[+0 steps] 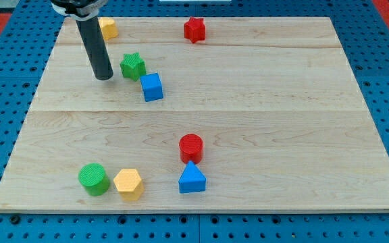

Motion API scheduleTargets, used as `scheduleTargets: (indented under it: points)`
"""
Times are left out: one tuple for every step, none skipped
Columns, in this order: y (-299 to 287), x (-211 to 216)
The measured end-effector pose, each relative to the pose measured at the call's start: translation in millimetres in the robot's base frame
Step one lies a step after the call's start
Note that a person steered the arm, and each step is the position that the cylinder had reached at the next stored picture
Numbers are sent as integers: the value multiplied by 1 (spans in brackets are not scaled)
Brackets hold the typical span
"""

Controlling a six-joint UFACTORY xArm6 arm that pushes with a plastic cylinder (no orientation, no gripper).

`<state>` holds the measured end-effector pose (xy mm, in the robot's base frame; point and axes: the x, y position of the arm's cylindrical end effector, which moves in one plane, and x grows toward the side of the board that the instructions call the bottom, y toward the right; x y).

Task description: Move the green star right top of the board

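Camera view, nearest edge first: a green cylinder [94, 179] sat beside a yellow hexagon [128, 183], with a blue triangle [192, 179] just below a red cylinder [191, 147]. Farther up the counter [282, 115] lay a blue cube [152, 87], the green star [133, 65] touching it (upper left area), and my tip [104, 77] just left of that star. Farthest: a yellow block [107, 28], a red star [194, 30]. I had no claw to part or close, only a rod.

Rod comes down from the view's top-left, near vertical with a slight lean, dark and cylindrical. My tip [104, 77] sits on the tabletop [262, 101] in the upper-left area. Mount only partly visible.
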<state>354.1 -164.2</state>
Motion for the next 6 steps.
scheduleTargets:
  points:
    - [62, -21]
    - [135, -43]
    - [224, -60]
    - [262, -52]
    - [311, -53]
    - [335, -59]
